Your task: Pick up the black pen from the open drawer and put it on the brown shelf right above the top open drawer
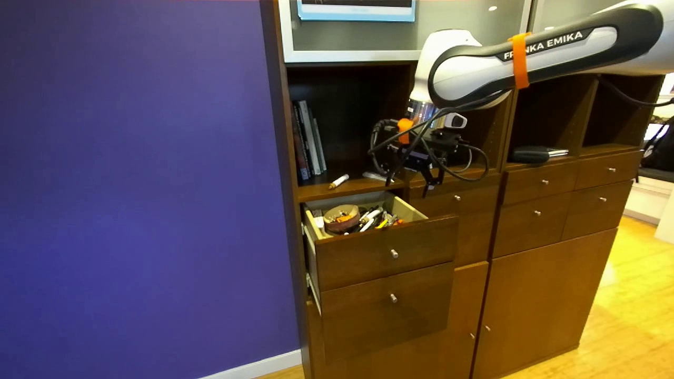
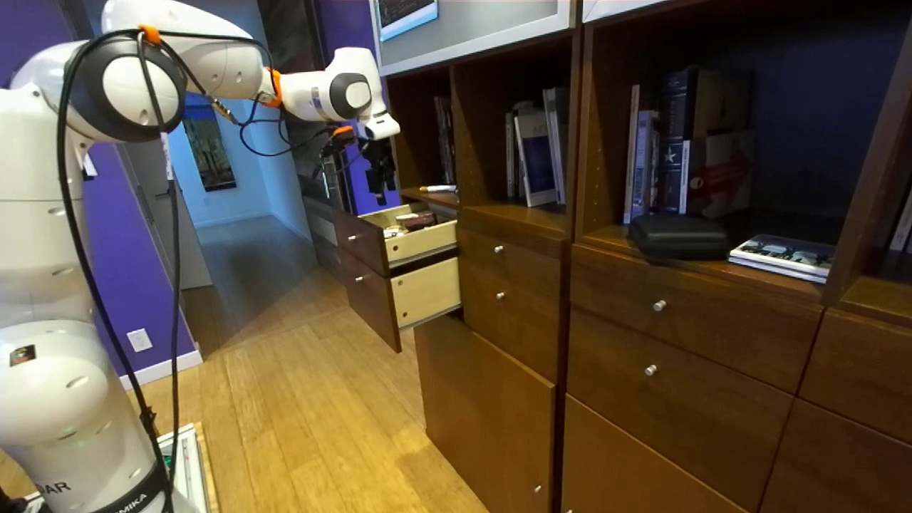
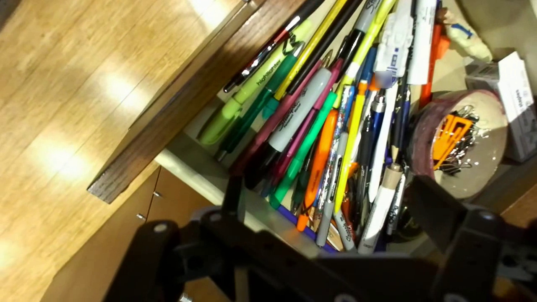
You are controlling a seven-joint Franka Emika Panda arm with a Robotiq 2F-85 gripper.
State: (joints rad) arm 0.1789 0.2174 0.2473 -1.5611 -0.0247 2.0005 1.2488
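The open drawer [image 1: 358, 263] is full of pens and markers; it also shows in an exterior view [image 2: 422, 244] and the wrist view [image 3: 184, 94]. Several dark pens lie in it; a black pen with a silver tip [image 3: 256, 63] lies along the front wall in the wrist view. I cannot tell which one is the task's. The brown shelf [image 1: 316, 192] is just above the drawer and also shows in an exterior view [image 2: 429, 195]. My gripper [image 1: 407, 188] is open and empty above the drawer, pointing down; in the wrist view its fingers [image 3: 333, 191] stand wide apart over the pens.
A round bowl of clips [image 3: 465, 138] and a staples box [image 3: 518, 105] sit in the drawer. A white marker [image 1: 339, 181] lies on the shelf near upright books [image 1: 310, 139]. A lower drawer [image 1: 358, 318] is also pulled out. A glass-fronted door [image 1: 358, 42] is above.
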